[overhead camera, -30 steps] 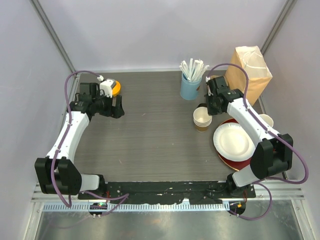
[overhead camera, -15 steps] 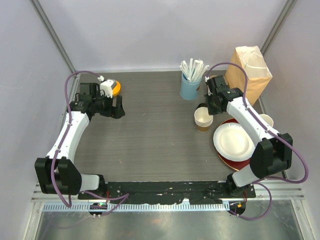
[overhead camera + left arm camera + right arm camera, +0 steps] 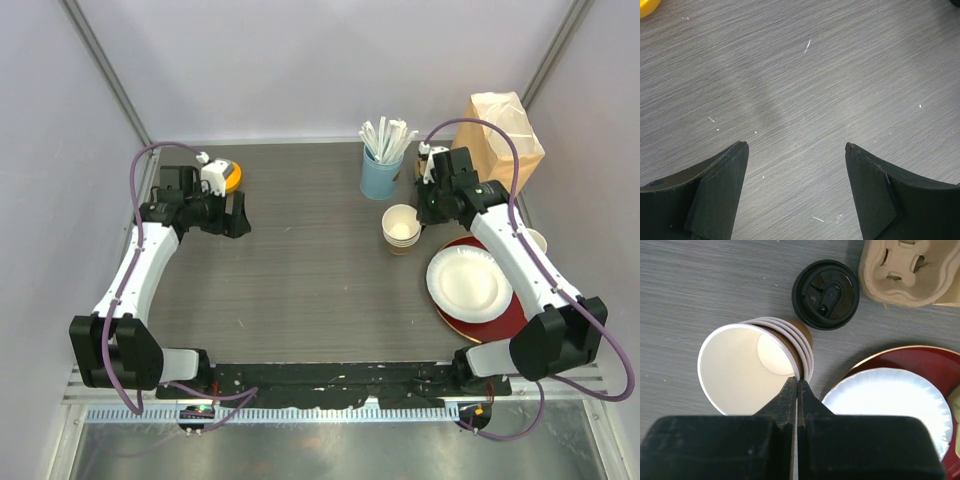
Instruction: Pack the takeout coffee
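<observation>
A stack of kraft-brown paper cups (image 3: 402,228), white inside, stands between the blue straw cup and the plates. In the right wrist view the stack (image 3: 757,367) tilts with its mouth open toward the camera. My right gripper (image 3: 797,381) is shut, pinching the rim of the top cup; it also shows in the top view (image 3: 423,207). A round black lid (image 3: 825,294) lies on the table just beyond the stack. My left gripper (image 3: 796,146) is open and empty over bare table at the far left (image 3: 235,215).
A pulp cup carrier (image 3: 910,270) lies beside the lid. A white paper plate (image 3: 467,283) sits on a red plate (image 3: 505,318). A blue cup of straws (image 3: 380,175), a brown paper bag (image 3: 500,135), a pale yellow cup (image 3: 533,240) and an orange-yellow object (image 3: 230,175) stand around.
My right arm has swung back toward the bag and its wrist has turned; the cup stack has shifted slightly up-left and tilted. The left arm has not moved.
</observation>
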You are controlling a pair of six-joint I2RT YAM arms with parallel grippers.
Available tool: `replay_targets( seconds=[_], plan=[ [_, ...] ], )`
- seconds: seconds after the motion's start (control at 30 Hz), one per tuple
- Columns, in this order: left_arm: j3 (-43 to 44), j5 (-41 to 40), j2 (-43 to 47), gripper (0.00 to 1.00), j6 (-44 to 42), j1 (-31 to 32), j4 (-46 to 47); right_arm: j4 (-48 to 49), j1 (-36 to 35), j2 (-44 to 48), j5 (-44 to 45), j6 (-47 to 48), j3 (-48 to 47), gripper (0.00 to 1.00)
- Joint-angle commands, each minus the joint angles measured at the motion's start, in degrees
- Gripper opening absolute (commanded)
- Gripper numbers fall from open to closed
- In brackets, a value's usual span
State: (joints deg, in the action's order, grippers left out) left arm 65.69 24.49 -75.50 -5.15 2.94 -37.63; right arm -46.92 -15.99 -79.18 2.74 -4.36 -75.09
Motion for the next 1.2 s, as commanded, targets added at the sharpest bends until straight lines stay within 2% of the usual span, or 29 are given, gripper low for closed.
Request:
replay_targets(
  seconds=[0.0,0.17,0.3,0.4,0.6,0.73,0.87,0.93,1.0,1.07,1.17],
  plan=[
    [2.16,1.79,0.53,0.82,-0.57,0.57,-0.34,4.45,3.33,1.39,-11.42,0.67,0.99,0.01],
    [2.25,2.58,0.45,0.80,-0.83,1.28,-0.96,7.27,4.65,0.95,-21.97,-0.03,3.54,0.01],
    [2.60,2.32,0.09,0.79,-1.09,2.24,-1.22,6.67,4.74,-0.01,-16.65,-0.65,3.02,0.01],
    [3.30,2.40,-0.08,0.79,-1.09,2.77,-1.83,5.88,4.74,0.25,-16.54,-1.00,0.66,0.01],
    [5.15,2.75,-0.52,0.79,-1.18,2.95,-2.28,1.22,4.65,1.57,-11.10,-0.65,-8.22,0.01],
    [6.11,2.76,-0.78,0.80,-1.09,2.95,-2.98,0.51,4.30,2.62,-13.01,-0.91,-11.82,0.01],
    [7.08,1.01,-0.96,0.84,-1.18,2.95,-3.33,7.16,0.45,2.89,-18.11,-3.45,-13.77,0.01],
    [7.69,-0.40,-0.87,0.86,-1.09,2.95,-3.24,9.73,-5.15,1.23,-18.47,-4.43,-15.16,0.01],
    [7.96,-3.03,-0.87,0.87,-1.27,2.95,-3.15,11.49,-8.95,-4.38,-17.86,-4.60,-16.40,0.01],
    [8.05,-6.01,-0.78,0.88,-1.27,2.86,-2.98,9.32,-13.34,-9.91,-17.07,-4.25,-19.64,0.01],
    [7.96,-7.87,-0.52,0.89,-1.36,2.86,-3.59,6.75,-15.38,-19.77,-16.19,-3.64,-23.78,0.01]
  ],
)
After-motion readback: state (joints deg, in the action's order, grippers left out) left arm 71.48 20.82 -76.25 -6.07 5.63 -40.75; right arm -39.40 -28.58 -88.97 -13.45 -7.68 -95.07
